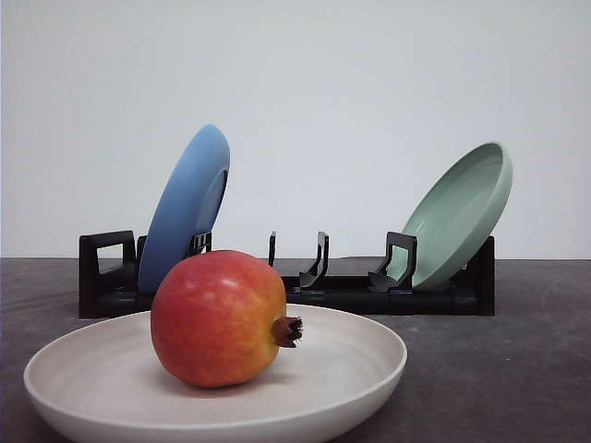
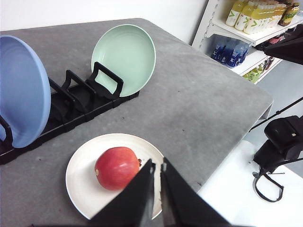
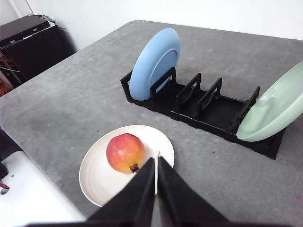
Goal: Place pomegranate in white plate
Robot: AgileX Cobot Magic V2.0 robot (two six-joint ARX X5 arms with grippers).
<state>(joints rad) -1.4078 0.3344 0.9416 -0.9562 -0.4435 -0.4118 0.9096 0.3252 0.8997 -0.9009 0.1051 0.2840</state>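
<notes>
Front view: pomegranate (image 1: pixel 222 318) already resting inside white plate (image 1: pixel 360 365) on counter (image 1: pixel 499 369), crown pointing right — placement judged complete. Left end effector (image 2: pixel 157 171) and right end effector (image 3: pixel 156 163) both pressed together, empty, raised clear of the fruit — left seemingly nearer

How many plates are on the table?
3: the white plate in front holding the pomegranate, the blue plate and pale green plate leaning in the black rack.
</notes>
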